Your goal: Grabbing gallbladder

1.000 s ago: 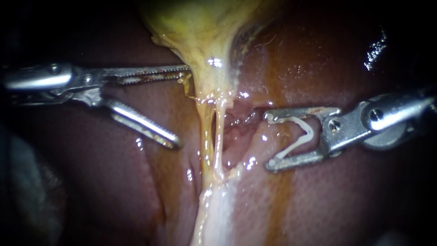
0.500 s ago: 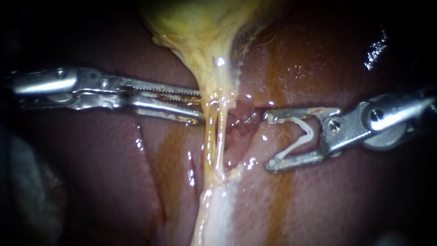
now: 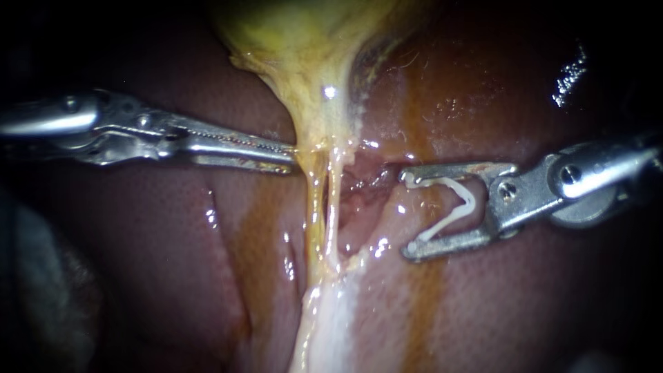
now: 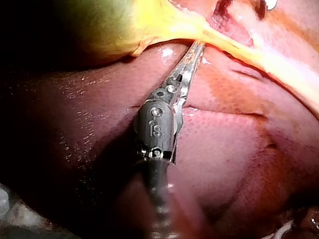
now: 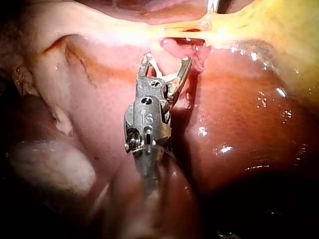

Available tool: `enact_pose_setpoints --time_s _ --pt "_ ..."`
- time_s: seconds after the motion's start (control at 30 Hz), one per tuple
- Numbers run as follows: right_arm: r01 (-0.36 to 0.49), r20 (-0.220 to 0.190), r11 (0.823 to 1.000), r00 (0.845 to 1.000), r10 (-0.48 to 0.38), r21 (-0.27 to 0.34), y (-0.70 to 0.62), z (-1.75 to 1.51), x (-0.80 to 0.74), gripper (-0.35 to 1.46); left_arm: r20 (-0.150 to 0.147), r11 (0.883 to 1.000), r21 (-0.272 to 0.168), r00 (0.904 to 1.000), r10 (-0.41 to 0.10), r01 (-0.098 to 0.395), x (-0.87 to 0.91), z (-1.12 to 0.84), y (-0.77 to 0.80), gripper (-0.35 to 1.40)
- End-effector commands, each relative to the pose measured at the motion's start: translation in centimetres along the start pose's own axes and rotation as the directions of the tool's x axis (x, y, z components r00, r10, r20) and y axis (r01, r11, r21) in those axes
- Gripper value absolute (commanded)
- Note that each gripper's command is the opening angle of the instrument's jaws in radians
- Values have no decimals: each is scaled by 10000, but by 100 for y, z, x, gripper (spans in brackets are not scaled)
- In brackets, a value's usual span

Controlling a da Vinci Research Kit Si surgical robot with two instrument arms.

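Gallbladder, yellow, hangs from 12 o'clock and narrows toward 6 o'clock. The left instrument, entering from 9 o'clock, has its end effector clenched on the gallbladder's thin edge. So small a bite could slip or tear under hard pulling. Liver leaves room toward 9 o'clock, but at 3 o'clock the right instrument, its end effector grasping a white clip, sits near.
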Motion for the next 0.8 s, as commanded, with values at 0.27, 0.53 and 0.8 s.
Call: enact_pose_setpoints --time_s 0.27,0.53,0.8 --pt "-1 0 10000 10000 1 -2 0 0 0 50 229 9971 -468 9980 -592 602 36 -37 0 -35" --pt "-2 0 10000 10000 2 -3 0 0 0 50 202 9971 -329 9975 -683 689 52 -67 -7 -35" --pt "-1 0 10000 10000 1 -2 0 0 0 50 200 9967 -303 9971 -741 747 51 -68 -7 -35"
